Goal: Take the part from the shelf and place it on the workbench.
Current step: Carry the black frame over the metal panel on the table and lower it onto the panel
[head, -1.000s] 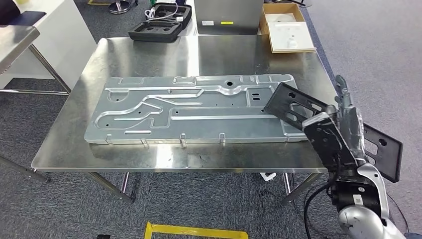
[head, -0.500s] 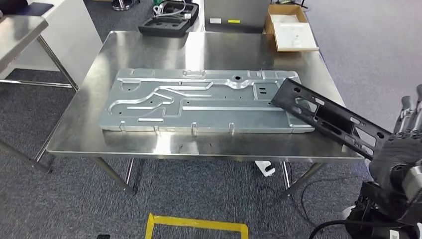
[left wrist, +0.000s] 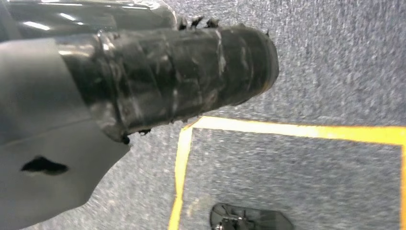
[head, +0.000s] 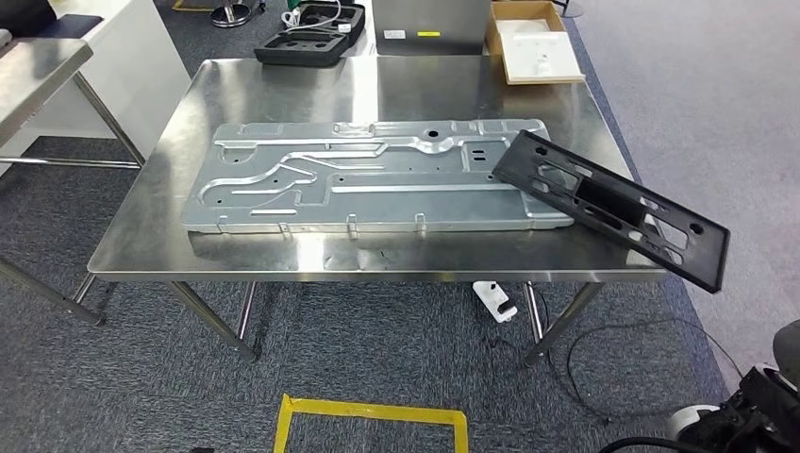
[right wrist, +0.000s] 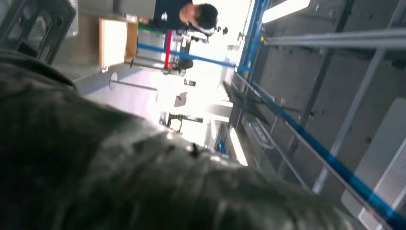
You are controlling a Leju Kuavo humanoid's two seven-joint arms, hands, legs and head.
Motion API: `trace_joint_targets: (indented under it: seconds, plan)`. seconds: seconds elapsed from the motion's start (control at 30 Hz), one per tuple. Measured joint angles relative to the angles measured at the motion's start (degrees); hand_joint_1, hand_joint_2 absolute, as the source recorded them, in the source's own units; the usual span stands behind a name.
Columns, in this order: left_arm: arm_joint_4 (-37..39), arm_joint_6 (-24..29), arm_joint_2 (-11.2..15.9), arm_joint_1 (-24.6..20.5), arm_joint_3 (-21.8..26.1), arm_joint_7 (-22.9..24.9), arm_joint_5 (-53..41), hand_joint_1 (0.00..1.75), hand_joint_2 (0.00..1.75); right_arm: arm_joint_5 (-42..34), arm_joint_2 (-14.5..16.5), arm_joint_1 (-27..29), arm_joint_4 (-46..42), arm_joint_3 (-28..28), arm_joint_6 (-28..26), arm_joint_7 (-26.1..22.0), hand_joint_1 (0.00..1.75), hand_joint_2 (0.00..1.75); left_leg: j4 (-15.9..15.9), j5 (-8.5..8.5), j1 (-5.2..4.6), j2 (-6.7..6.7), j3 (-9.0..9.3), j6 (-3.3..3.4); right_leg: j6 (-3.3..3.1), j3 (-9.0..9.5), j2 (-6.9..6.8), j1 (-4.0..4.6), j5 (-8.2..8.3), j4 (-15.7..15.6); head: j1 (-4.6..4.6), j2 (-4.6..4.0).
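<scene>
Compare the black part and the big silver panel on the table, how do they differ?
The black part is matte black and narrow; the silver panel is shiny metal and much larger. The black part lies at an angle, overlapping the panel's end and overhanging the table edge; the silver panel lies wholly on it. Both are flat with cut-outs.

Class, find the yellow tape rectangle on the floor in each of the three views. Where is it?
Head view: yellow tape rectangle at bottom centre, on the floor before the steel table.
Left wrist view: its corner lies beyond the left hand.
Right wrist view: not in it.
Shared landmark: grey carpet.
</scene>
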Motion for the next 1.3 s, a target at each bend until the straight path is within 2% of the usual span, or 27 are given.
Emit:
trace_joint_targets:
  seconds: [0.07, 0.13, 0.17, 0.2, 0.23, 0.27, 0.3, 0.37, 0.43, 0.47, 0.5, 0.6, 0.63, 0.67, 0.7, 0.77, 0.83, 0.87, 0.93, 0.97, 1.03, 1.1, 1.13, 1.17, 1.2, 1.23, 1.3]
  plan:
    - [0.0, 0.0, 0.0, 0.0, 0.0, 0.0, 0.0, 0.0, 0.0, 0.1, 0.0, 0.0, 0.0, 0.0, 0.0, 0.0, 0.0, 0.0, 0.3, -0.32, 0.01, 0.0, -0.11, -0.02, -0.03, -0.08, 0.0, 0.0, 0.05, 0.0, -0.01, 0.0]
    - [0.0, 0.0, 0.0, 0.0, 0.0, 0.0, 0.0, 0.0, 0.0, 0.5, 0.1, 0.2, -0.2, 0.0, 0.0, -0.1, 0.0, 0.0, 1.9, -1.77, 0.06, 0.01, -0.59, -0.09, -0.15, -0.36, 0.0, 0.01, 0.28, 0.0, -0.05, 0.0]
    - [0.0, 0.0, 0.0, 0.0, 0.0, 0.1, 0.1, 0.0, 0.0, 1.7, 0.2, 0.4, -0.3, 0.0, 0.0, 0.1, 0.0, 0.0, 5.0, -3.44, 0.08, 0.0, -0.86, -0.19, -0.18, -1.26, 0.0, 0.04, 0.95, 0.1, -0.08, 0.0]
    - [0.0, 0.0, 0.0, 0.0, 0.0, 0.1, 0.3, 0.0, 0.0, 3.2, 0.4, 0.7, -0.6, 0.0, 0.0, 0.4, 0.0, 0.0, 6.0, -3.95, 0.1, 0.0, 0.59, -0.23, -0.1, -2.51, 0.0, 0.05, 1.8, 0.3, -0.1, 0.0]
    - [0.0, 0.0, 0.0, -0.1, 0.0, 0.1, 0.4, 0.0, 0.0, 4.8, 0.5, 0.9, -0.8, 0.0, 0.0, 0.9, 0.0, 0.0, 5.2, -3.84, 0.1, 0.0, 3.09, -0.18, 0.06, -3.78, 0.0, 0.07, 2.67, 0.6, -0.11, 0.0]
    - [0.0, 0.0, 0.0, -0.2, 0.0, 0.2, 0.6, 0.0, 0.0, 6.6, 0.6, 1.1, -1.0, 0.0, 0.0, 1.3, 0.0, 0.0, 3.0, -4.06, 0.03, -0.02, 6.26, -0.01, 0.33, -5.06, -0.03, 0.11, 3.62, 0.8, -0.12, 0.0]
    - [0.0, 0.0, 0.0, -0.3, 0.0, 0.2, 0.6, 0.0, 0.0, 7.6, 0.7, 1.2, -1.2, 0.0, 0.0, 1.7, 0.0, 0.0, -1.5, -3.32, -0.12, -0.06, 9.56, 0.34, 0.66, -5.57, -0.08, 0.11, 4.14, 1.0, -0.08, 0.0]
    - [0.0, -0.1, 0.1, -0.5, 0.0, 0.2, 0.6, 0.0, 0.0, 9.0, 0.7, 1.2, -1.5, 0.0, 0.0, 2.0, 0.0, 0.0, -5.3, -3.97, -0.49, -0.15, 11.56, 1.08, 1.38, -5.6, -0.25, 0.09, 4.95, 0.8, -0.12, 0.0]
    - [0.0, -0.3, 0.1, -0.4, 0.0, 0.3, 0.6, 0.0, 0.0, 10.1, 0.7, 1.2, -1.5, 0.0, 0.0, 2.3, 0.0, 0.0, -5.8, -3.21, -0.49, -0.1, 11.21, 1.89, 2.1, -5.47, -0.32, 0.04, 5.5, 0.6, -0.2, 0.0]
    - [0.0, -0.5, 0.1, -0.4, 0.0, 0.3, 0.7, 0.0, 0.0, 10.5, 0.7, 1.2, -1.5, 0.1, 0.0, 2.4, 0.0, 0.0, -5.9, -2.66, -0.4, 0.01, 10.95, 2.35, 2.37, -5.7, -0.24, 0.02, 4.86, 1.0, -0.2, 0.0]
    - [0.0, -0.6, 0.1, -0.4, 0.0, 0.3, 0.7, 0.0, 0.0, 10.8, 0.7, 1.2, -1.5, 0.1, 0.0, 2.5, 0.0, 0.0, -6.2, -2.05, -0.28, 0.14, 10.54, 2.81, 2.57, -6.24, -0.16, 0.03, 3.16, 2.5, -0.12, 0.0]
    - [0.0, -0.9, 0.1, -0.5, 0.0, 0.4, 0.7, 0.0, 0.0, 11.9, 0.7, 1.2, -1.6, 0.1, 0.0, 2.6, 0.0, 0.0, -6.1, -0.45, -0.28, 0.47, 8.63, 3.59, 2.85, -9.16, -0.03, 0.0, -4.7, 12.4, -0.05, 0.0]
    - [0.0, -1.0, 0.1, -0.5, 0.0, 0.5, 0.7, 0.0, 0.0, 12.4, 0.7, 1.2, -1.7, 0.2, 0.0, 2.7, 0.0, 0.0, -6.0, 0.05, -0.32, 0.52, 7.9, 3.6, 2.92, -9.63, -0.04, -0.01, -5.76, 15.3, -0.06, 0.0]
    - [0.0, -1.0, 0.1, -0.5, 0.0, 0.5, 0.7, 0.0, 0.0, 12.9, 0.7, 1.2, -1.7, 0.2, 0.0, 2.8, 0.0, 0.0, -5.7, 0.49, -0.34, 0.53, 7.16, 3.55, 2.95, -9.27, -0.04, -0.03, -5.51, 16.5, -0.08, 0.0]
    - [0.0, -1.0, 0.1, -0.4, 0.0, 0.5, 0.7, 0.0, 0.0, 13.3, 0.7, 1.2, -1.7, 0.3, 0.0, 2.9, 0.0, 0.0, -5.4, 0.88, -0.34, 0.53, 6.38, 3.45, 2.93, -7.86, -0.05, -0.06, -4.3, 15.6, -0.07, 0.0]
    - [0.0, -1.0, 0.1, -0.4, 0.0, 0.6, 0.7, 0.0, 0.0, 14.0, 0.7, 1.2, -1.7, 0.4, 0.0, 3.4, 0.0, 0.0, -4.6, 1.38, -0.36, 0.49, 5.0, 3.13, 2.71, -2.46, -0.05, -0.08, -1.87, 8.4, -0.07, 0.0]
    - [0.0, -1.0, 0.1, -0.5, 0.0, 0.7, 0.7, 0.0, 0.0, 13.8, 0.7, 1.1, -1.8, 0.6, 0.0, 4.2, 0.0, 0.0, -3.8, 1.76, -0.49, 0.44, 4.07, 2.61, 2.32, 1.71, 0.01, 0.18, -1.68, 1.7, -0.12, 0.0]
    - [0.0, -1.1, 0.1, -0.5, 0.0, 0.7, 0.7, 0.0, 0.0, 13.4, 0.7, 1.1, -1.9, 0.8, 0.0, 4.6, 0.0, 0.0, -3.6, 2.02, -0.54, 0.43, 3.79, 2.29, 2.09, 2.33, 0.03, 0.34, -2.05, 0.3, -0.13, 0.0]
    - [0.0, -1.1, 0.1, -0.4, 0.0, 0.7, 0.8, 0.0, 0.0, 12.4, 0.7, 1.1, -1.9, 1.0, 0.0, 5.0, 0.0, 0.0, -3.5, 2.58, -0.56, 0.36, 3.54, 1.61, 1.4, 1.85, -0.01, 0.36, -1.62, -0.1, -0.06, 0.0]
    - [0.0, -1.1, 0.1, -0.4, 0.0, 0.8, 0.8, 0.0, 0.0, 12.0, 0.7, 1.1, -1.9, 1.2, 0.0, 5.0, 0.0, 0.0, -3.1, 2.21, -0.5, 0.28, 3.17, 1.27, 0.97, 1.54, -0.08, 0.25, -1.19, -0.2, -0.07, 0.0]
    - [0.0, -1.2, 0.0, -0.3, 0.0, 0.9, 0.8, 0.0, 0.0, 11.7, 0.7, 1.0, -2.0, 1.4, 0.0, 5.0, 0.0, 0.0, 0.1, -1.05, -0.3, 0.13, 1.65, 0.58, 0.13, 0.56, -0.24, 0.02, -0.18, -0.5, -0.26, 0.0]
    - [0.0, -1.2, 0.0, -0.3, 0.0, 0.9, 0.8, 0.0, 0.0, 11.7, 0.7, 1.0, -2.0, 1.7, 0.0, 5.0, 0.0, 0.0, 7.0, -6.09, -0.07, 0.11, -0.6, 0.0, -0.22, -0.63, -0.28, 0.08, 0.81, -0.4, -0.46, 0.0]
    - [0.0, -1.2, 0.0, -0.3, 0.0, 1.0, 0.8, 0.0, 0.0, 11.8, 0.7, 1.0, -2.0, 1.8, 0.0, 5.0, 0.0, 0.0, 10.1, -7.55, 0.0, 0.11, -1.27, -0.18, -0.23, -1.33, -0.29, 0.12, 1.31, -0.4, -0.46, 0.0]
    - [0.0, -1.2, 0.0, -0.3, 0.0, 1.0, 0.8, 0.0, 0.0, 11.9, 0.7, 1.0, -2.0, 1.9, 0.0, 5.0, 0.0, 0.0, 11.7, -7.85, 0.02, 0.12, -1.19, -0.27, -0.2, -1.99, -0.29, 0.15, 1.77, -0.3, -0.45, 0.0]
    - [0.0, -1.2, 0.0, -0.3, 0.0, 1.0, 0.8, 0.0, 0.0, 12.2, 0.7, 1.1, -2.0, 2.0, 0.0, 5.1, 0.0, 0.0, 11.1, -6.97, 0.02, 0.12, -0.04, -0.26, -0.12, -2.61, -0.29, 0.17, 2.19, -0.2, -0.46, 0.0]
    - [0.0, -1.2, 0.0, -0.3, 0.0, 1.0, 0.8, 0.0, 0.0, 12.4, 0.7, 1.1, -2.0, 2.1, 0.0, 5.2, 0.0, 0.0, 8.4, -5.39, 0.02, 0.12, 2.2, -0.16, -0.01, -3.16, -0.29, 0.17, 2.57, -0.1, -0.46, 0.0]
    - [0.0, -1.1, 0.0, -0.4, 0.0, 1.0, 0.8, 0.0, 0.0, 12.9, 0.7, 1.1, -2.0, 2.2, 0.0, 5.5, 0.0, 0.0, -0.1, -3.38, -0.12, 0.06, 8.03, 0.33, 0.38, -3.93, -0.31, 0.23, 3.22, 0.2, -0.45, 0.0]
